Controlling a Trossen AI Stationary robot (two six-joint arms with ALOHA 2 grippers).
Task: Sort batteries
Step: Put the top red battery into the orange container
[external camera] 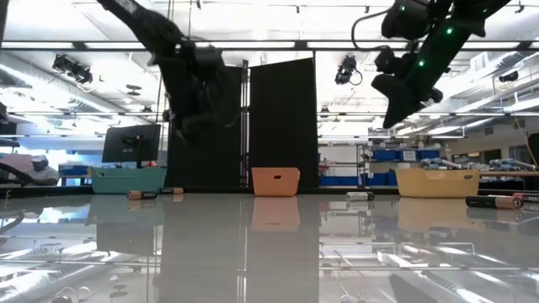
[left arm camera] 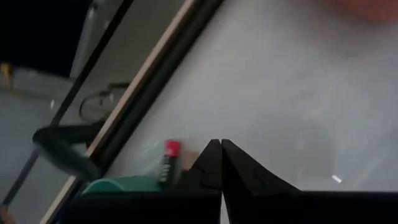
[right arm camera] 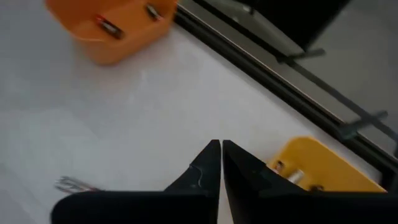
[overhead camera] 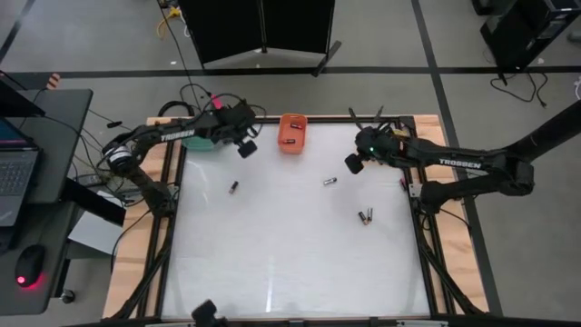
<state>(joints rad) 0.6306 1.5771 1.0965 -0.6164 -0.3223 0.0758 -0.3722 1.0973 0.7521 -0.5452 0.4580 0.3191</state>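
While TROSSEN lettering shows on both arms, the left tool (overhead camera: 247, 148), fingers together and holding nothing, hangs above the worktop (overhead camera: 290, 263) by a teal bin (left arm camera: 115, 185) with one battery (left arm camera: 168, 162). The right tool (overhead camera: 354, 163), fingers together, empty, hangs beside a yellow bin (right arm camera: 329, 165). Between them the orange bin (overhead camera: 291, 133) holds two batteries (right arm camera: 107, 25). Five batteries (overhead camera: 365, 216) lie loose nearby; open worktop stretches beyond.
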